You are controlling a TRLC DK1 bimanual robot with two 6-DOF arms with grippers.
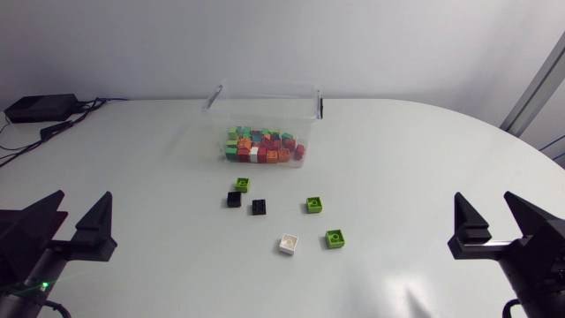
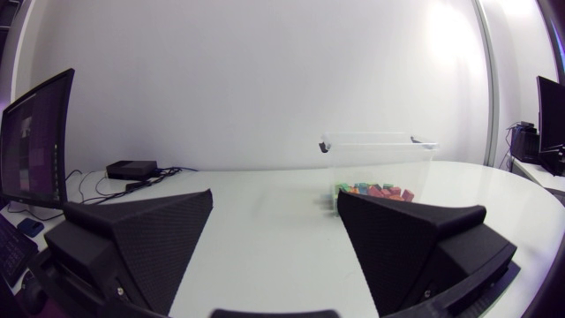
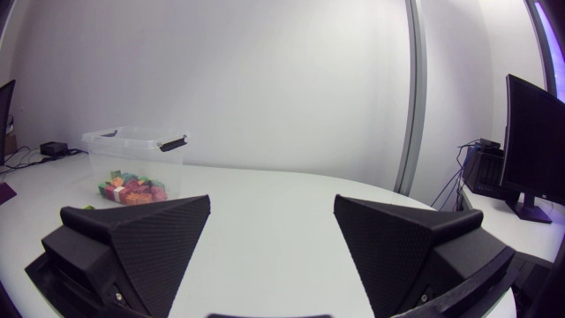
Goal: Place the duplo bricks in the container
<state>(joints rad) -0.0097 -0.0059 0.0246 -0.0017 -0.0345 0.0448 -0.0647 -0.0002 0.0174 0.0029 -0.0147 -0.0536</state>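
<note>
1. Left claw (image 1: 86,195) and right claw (image 1: 483,196) are both released, fingers spread wide with nothing between them. Each sits near its own side of the table (image 1: 397,159), well apart from the bricks.
2. Six loose bricks lie on the table in front of the container (image 1: 265,92). Nearest it are a green brick (image 1: 241,185), a black brick (image 1: 233,200) and a second black brick (image 1: 258,207). Farther out are another green brick (image 1: 314,205), a white brick (image 1: 289,244) and a third green brick (image 1: 335,238).
3. Risk: the three nearest the container sit close together. My broad fingers could nudge a neighbour away while closing on one.
4. Risk: the bricks are low and small. A grip on the corners could twist one out.
5. Risk: the container's walls are tall and clear. Carrying low could strike the near wall and shove the box, so I should let go above the rim.
6. Risk: both arms heading for the middle could clash. Likely safer one at a time.
7. Container: a clear box, open on top and upright, at the far middle of the table. It holds a low heap of mixed bricks (image 1: 262,146) in red, orange, green and white. Plenty of room is left under the rim.
</note>
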